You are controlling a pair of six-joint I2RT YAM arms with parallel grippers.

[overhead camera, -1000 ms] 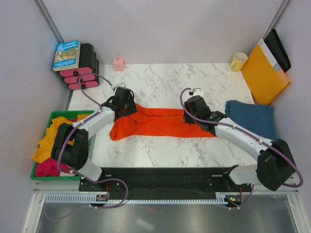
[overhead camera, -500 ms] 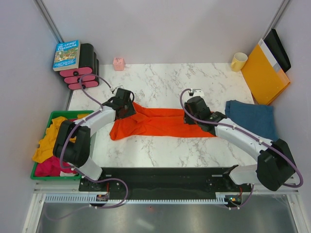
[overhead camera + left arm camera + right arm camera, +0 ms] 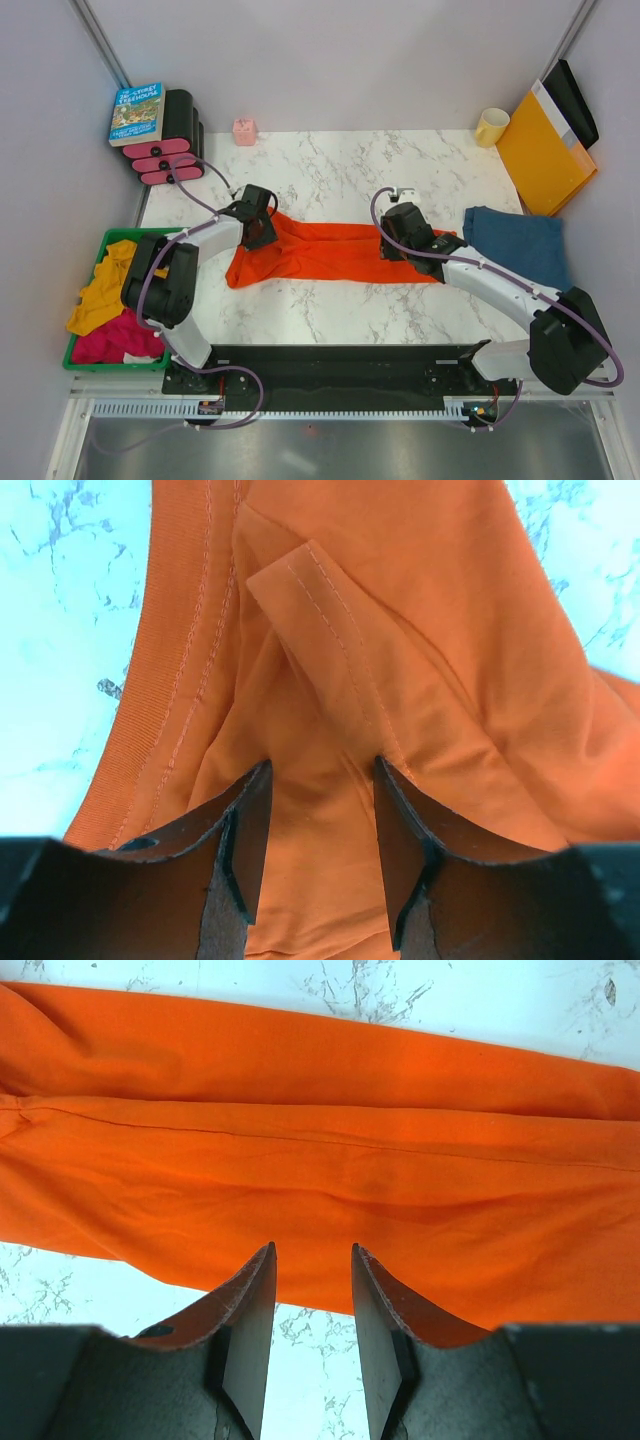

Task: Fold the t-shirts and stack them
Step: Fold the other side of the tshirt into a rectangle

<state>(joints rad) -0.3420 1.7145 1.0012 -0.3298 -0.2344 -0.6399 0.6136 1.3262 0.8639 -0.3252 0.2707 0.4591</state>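
- since a second ago the left arm's elbow has swung toward the far side, and the right gripper (image 3: 312, 1252) has edged slightly toward lower right.
- the orange-red shirt (image 3: 330, 255) lies mid-frame on the marble table (image 3: 330, 315) as a narrow band, its long axis running left to right.
- the left gripper (image 3: 320, 770) stands over the band's left end beside the stitched hem (image 3: 160, 680). its jaws are apart, with cloth lying in the gap.
- the right gripper sits over the right end, jaws apart, with nothing between them.
- the blue shirt (image 3: 515, 245) lies folded at the right of the frame, near the band's right end. the right arm is nearer to it, so the end-over-end fold probably travels rightward.
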